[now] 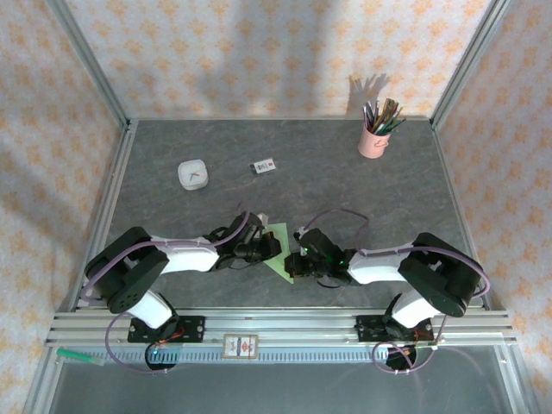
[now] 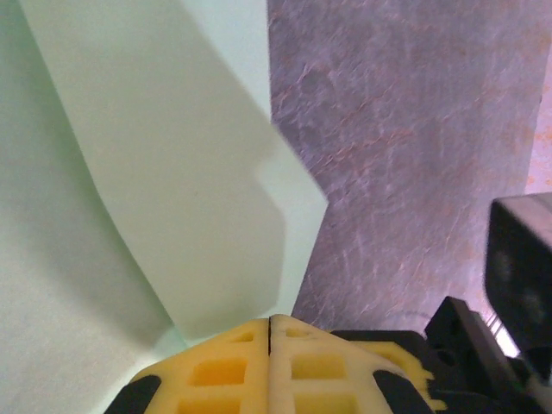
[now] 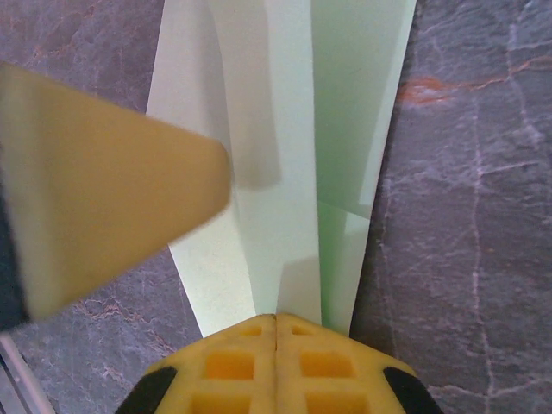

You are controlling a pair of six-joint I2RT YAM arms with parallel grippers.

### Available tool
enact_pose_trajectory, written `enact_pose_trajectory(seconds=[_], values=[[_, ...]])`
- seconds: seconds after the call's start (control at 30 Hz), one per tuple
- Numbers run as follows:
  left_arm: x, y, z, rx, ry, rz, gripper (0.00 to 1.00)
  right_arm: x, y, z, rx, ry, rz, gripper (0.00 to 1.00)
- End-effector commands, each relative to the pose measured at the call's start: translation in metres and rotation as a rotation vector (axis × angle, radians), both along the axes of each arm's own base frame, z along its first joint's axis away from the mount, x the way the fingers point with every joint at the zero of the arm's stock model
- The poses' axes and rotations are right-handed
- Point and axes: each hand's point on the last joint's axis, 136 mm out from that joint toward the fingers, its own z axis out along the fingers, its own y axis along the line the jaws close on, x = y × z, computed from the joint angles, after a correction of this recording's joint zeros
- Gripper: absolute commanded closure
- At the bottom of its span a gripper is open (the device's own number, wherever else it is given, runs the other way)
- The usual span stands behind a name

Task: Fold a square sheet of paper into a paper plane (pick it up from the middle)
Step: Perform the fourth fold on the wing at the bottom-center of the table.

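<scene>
Pale green creased paper plane, well apart from pink pencil cup, looks mostly folded; left claw and right claw clench it; wing creases likely pending.

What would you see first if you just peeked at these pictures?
First comes the pale green paper, folded into a pointed shape, near the front middle of the grey table. The left gripper and the right gripper are each shut on it, one from either side. After that, the pink pencil cup in the far right corner stands out.
</scene>
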Motion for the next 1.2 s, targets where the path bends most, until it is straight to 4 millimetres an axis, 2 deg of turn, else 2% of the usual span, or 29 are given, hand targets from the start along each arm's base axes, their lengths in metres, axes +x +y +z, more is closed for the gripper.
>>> enact_pose_trajectory(seconds=[0.0,0.1,0.33,0.83,0.97,1.17], values=[[-0.007,-0.007,-0.007,-0.030,0.028,-0.009,1.00,-0.023,-0.050,-0.053,-0.247,0.128,-0.048,1.00],[-0.008,-0.004,-0.015,-0.016,0.038,0.000,1.00,-0.025,-0.053,-0.056,-0.264,0.136,-0.050,1.00],[0.006,0.005,-0.021,0.032,0.014,0.011,1.00,-0.034,-0.065,-0.067,-0.331,0.171,-0.030,1.00],[0.050,0.035,-0.032,0.095,-0.010,0.045,0.99,-0.047,-0.073,-0.077,-0.370,0.218,0.000,1.00],[0.067,0.045,-0.028,0.099,-0.024,0.070,0.99,-0.047,-0.075,-0.077,-0.376,0.213,0.005,1.00],[0.086,0.048,-0.026,0.120,-0.034,0.069,0.98,-0.048,-0.074,-0.077,-0.379,0.213,0.010,1.00]])
